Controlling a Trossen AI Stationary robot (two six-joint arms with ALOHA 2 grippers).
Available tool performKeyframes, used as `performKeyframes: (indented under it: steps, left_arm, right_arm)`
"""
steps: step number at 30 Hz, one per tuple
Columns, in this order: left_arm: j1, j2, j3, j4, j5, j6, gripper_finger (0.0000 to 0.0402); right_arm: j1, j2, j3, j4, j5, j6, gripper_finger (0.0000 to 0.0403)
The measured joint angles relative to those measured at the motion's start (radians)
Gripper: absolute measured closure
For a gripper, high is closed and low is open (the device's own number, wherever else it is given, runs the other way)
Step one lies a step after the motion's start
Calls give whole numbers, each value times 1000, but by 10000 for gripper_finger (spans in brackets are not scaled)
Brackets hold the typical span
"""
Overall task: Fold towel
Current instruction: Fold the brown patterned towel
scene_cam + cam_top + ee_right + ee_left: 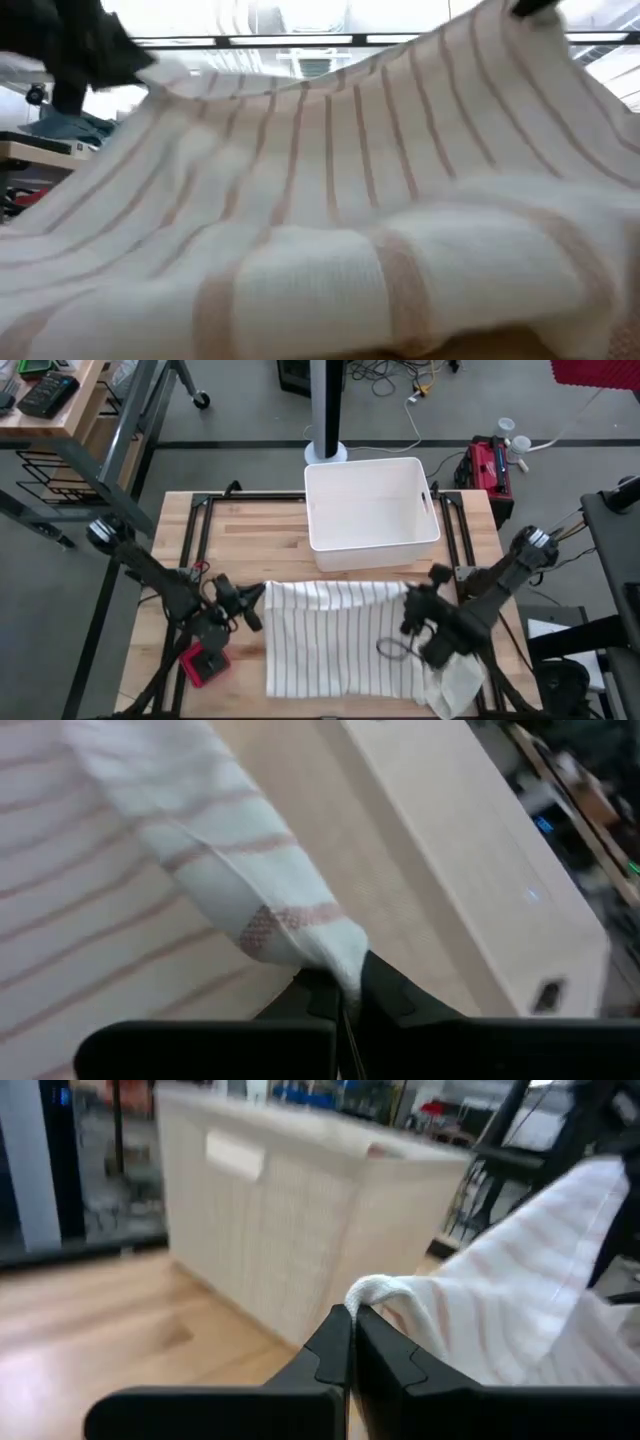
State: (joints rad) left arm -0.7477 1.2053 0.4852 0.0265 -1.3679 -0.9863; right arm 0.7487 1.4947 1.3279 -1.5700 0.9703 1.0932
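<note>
A white towel with thin tan stripes [335, 640] lies spread on the near half of the wooden table, its near part resting on the tabletop. Its far edge is raised between my two grippers and fills the low view [330, 220]. My left gripper [257, 602] is shut on the towel's far left corner. My right gripper [412, 602] is shut on its far right corner. The near right corner [458, 685] lies rumpled by the table's edge. My left gripper pinches the towel's far left corner [372, 1292] between its two fingers, coming nearly level from the table's left. The corner bunches above the fingertips, and the cloth runs off slack toward the other arm. My right gripper pinches the towel's far right corner [318, 942] between its two fingers, slanting down from the table's right. The hemmed corner sticks out past the fingertips. The towel's far edge hangs raised from here, while its near part lies on the table.
A white plastic bin [372, 512] stands at the table's far middle, just beyond the towel's raised edge. A small red object [205, 665] sits at the near left beside my left arm. Bare wood [240, 535] lies left of the bin.
</note>
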Motion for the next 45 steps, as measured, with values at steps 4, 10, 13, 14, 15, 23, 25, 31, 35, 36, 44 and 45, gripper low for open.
performKeyframes:
  steps: [4, 10, 13, 14, 15, 23, 25, 31, 35, 36, 44, 45]
  left_arm:
    - [71, -30, -61, 2, 157, -70, 381]
    - [117, -28, -66, 0, 202, -71, 313]
    - [126, -28, -58, -1, 207, -58, 283]
    - [126, -28, -54, -1, 211, -61, 275]
    - [125, -28, -50, -1, 234, -68, 269]
    - [25, 39, 40, 93, 733, -86, 259]
    - [-38, 99, 87, 122, 772, -102, 265]
    - [-200, 332, 288, 101, 795, -92, 282]
    - [-234, 490, 455, -54, 842, -186, 291]
    - [-234, 529, 501, -125, 880, -228, 292]
    - [-218, 728, 867, -632, 966, -252, 278]
    - [-215, 748, 901, -689, 966, -239, 273]
  right_arm:
    - [-71, -50, -114, 46, -14, 42, 395]
    - [-139, -115, -239, 104, -132, 44, 310]
    - [-160, -148, -293, 98, -132, 59, 259]
    - [-161, -158, -309, 103, -133, 63, 244]
    - [-162, -168, -323, 107, -139, 74, 231]
    - [35, -229, -378, 286, -245, 90, 180]
    - [116, -230, -388, 413, -254, 37, 178]
    - [315, -159, -405, 779, -272, -175, 196]
    - [375, -55, -389, 846, -289, -228, 210]
    - [379, -21, -379, 847, -309, -233, 212]
    - [386, 240, -272, 841, -383, -273, 213]
    - [386, 269, -251, 841, -387, -290, 211]
